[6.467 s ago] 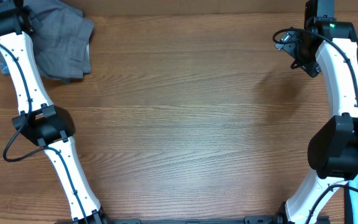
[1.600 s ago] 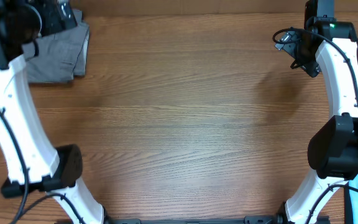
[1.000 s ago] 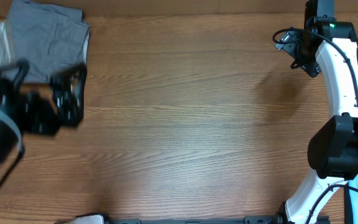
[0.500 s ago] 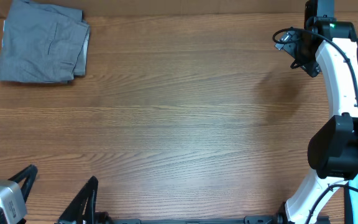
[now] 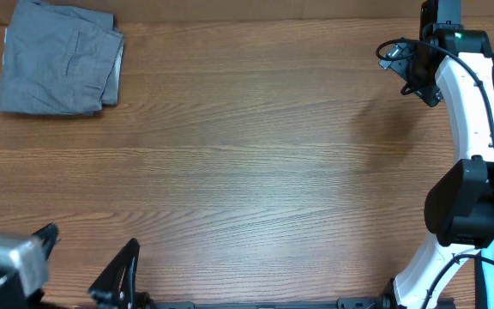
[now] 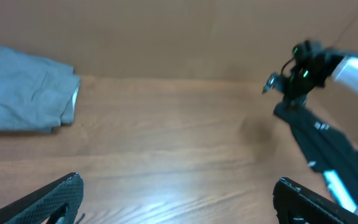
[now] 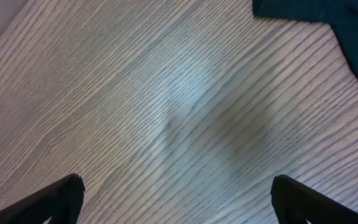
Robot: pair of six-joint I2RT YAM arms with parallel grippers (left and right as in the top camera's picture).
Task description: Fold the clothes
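Left gripper (image 6: pixel 178 183), right gripper (image 7: pixel 178 180) both spread wide, grey shorts (image 5: pixel 58 58) folded flat, rectangular

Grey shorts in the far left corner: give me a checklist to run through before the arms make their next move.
1. Grey shorts folded into a compact stack on the table: ok.
2. Both arms apart from the shorts, nothing touching them: ok.
3. Left gripper open and empty: ok.
4. Right gripper open and empty, over bare wood: ok.
5. Another garment ready to fold: cannot tell. Only the edge of a dark cloth shows in the right wrist view.
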